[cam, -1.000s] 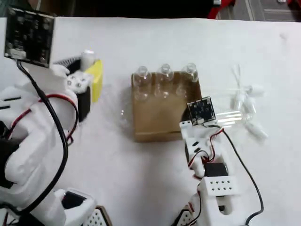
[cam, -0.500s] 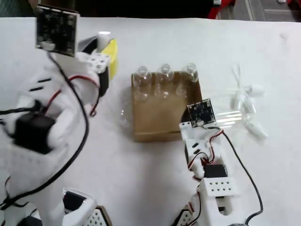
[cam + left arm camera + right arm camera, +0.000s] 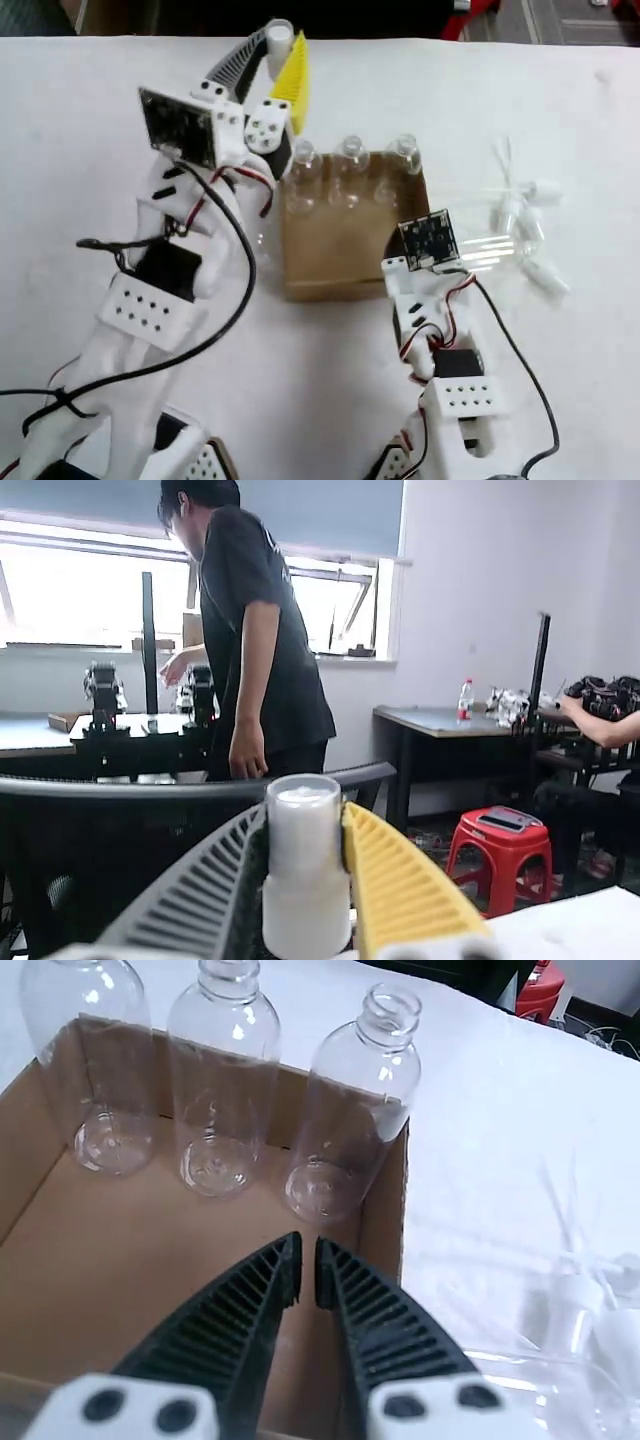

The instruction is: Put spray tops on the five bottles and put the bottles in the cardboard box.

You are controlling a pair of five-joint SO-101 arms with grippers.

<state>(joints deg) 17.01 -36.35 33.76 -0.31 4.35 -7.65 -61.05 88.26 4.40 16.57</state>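
**Me:** Left pincer (image 3: 282, 45) is mine. It squeezes a white spray top (image 3: 307, 880), near the far left corner of the cardboard box (image 3: 330, 272).

**You:** And your other one?

**Me:** My right pincer (image 3: 307, 1260) is closed on nothing, over the box.

**You:** Where are the bottles?

**Me:** Three bottles (image 3: 350, 165) sit in a row at its far wall, necks open. More spray tops (image 3: 525, 235) lie right of it.

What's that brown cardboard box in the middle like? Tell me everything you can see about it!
The brown cardboard box is shallow and open on top, with plain walls and a flat floor. It sits on the white table. Three clear plastic bottles without tops stand in a row along its far wall. The right gripper, shut, hangs above its right side.
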